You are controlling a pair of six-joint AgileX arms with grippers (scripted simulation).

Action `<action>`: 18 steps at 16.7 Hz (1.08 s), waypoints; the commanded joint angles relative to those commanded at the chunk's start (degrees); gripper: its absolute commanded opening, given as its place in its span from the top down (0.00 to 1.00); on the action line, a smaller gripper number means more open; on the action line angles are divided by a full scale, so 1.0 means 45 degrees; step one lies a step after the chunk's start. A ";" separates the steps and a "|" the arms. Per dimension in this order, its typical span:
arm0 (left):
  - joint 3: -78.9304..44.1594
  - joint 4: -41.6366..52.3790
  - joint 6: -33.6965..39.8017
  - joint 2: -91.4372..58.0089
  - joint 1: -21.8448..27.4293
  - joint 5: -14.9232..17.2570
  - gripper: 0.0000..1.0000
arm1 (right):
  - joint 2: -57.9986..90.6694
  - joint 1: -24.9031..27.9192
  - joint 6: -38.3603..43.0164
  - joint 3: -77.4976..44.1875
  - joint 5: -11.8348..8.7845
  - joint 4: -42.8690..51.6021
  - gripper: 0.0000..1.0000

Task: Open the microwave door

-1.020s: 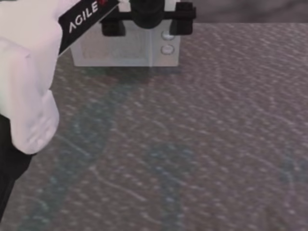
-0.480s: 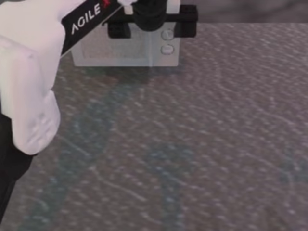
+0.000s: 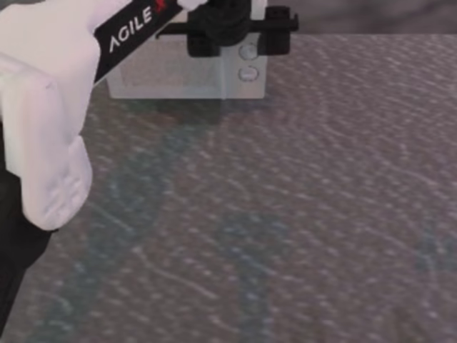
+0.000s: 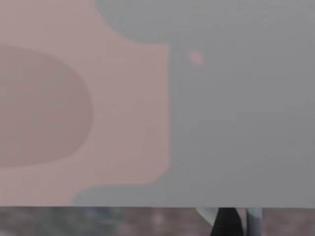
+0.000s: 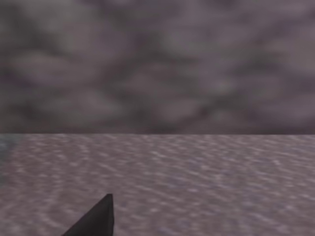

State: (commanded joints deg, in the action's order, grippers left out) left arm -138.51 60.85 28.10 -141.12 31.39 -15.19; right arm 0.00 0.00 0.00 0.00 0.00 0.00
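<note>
Table (image 3: 300, 214): microwave (image 3: 187, 71) front faces near edge, left gripper (image 3: 239, 28) over it.

Beige-white microwave (image 3: 187, 75) — mottled purplish-grey table (image 3: 300, 214).

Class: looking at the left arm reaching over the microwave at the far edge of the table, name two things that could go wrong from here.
1. The left tool sits above the small boxy beige-white microwave, by its two round silver knobs; it may catch them instead of the door.
2. The door handle is just a thin strip from above, so the grasp may slip.

Grey mottled table (image 3: 300, 214) — the microwave (image 3: 187, 70) stands at its far edge
</note>
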 joint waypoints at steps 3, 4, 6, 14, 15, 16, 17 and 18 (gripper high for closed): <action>0.0000 0.0000 0.0000 0.0000 0.0000 0.0000 1.00 | 0.0000 0.0000 0.0000 0.0000 0.0000 0.0000 0.00; 0.0000 0.0000 0.0000 0.0000 0.0000 0.0000 1.00 | 0.0000 0.0000 0.0000 0.0000 0.0000 0.0000 0.00; 0.0000 0.0000 0.0000 0.0000 0.0000 0.0000 1.00 | 0.0000 0.0000 0.0000 0.0000 0.0000 0.0000 0.00; 0.1452 -0.0412 0.0099 0.0872 0.0282 -0.0037 1.00 | 0.0000 0.0000 0.0000 0.0000 0.0000 0.0000 0.00; 0.1896 -0.0618 0.0146 0.1113 0.0285 -0.0075 1.00 | 0.0000 0.0000 0.0000 0.0000 0.0000 0.0000 0.00; 0.2349 -0.0838 0.0201 0.1353 0.0303 -0.0109 1.00 | 0.0000 0.0000 0.0000 0.0000 0.0000 0.0000 0.00; 0.2764 -0.1048 0.0258 0.1572 0.0326 -0.0140 1.00 | 0.0000 0.0000 0.0000 0.0000 0.0000 0.0000 0.00; 0.3090 -0.1217 0.0306 0.1750 0.0343 -0.0165 1.00 | 0.0000 0.0000 0.0000 0.0000 0.0000 0.0000 0.00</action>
State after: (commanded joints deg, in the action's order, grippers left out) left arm -124.60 55.37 29.47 -133.24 32.93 -15.93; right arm 0.00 0.00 0.00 0.00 0.00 0.00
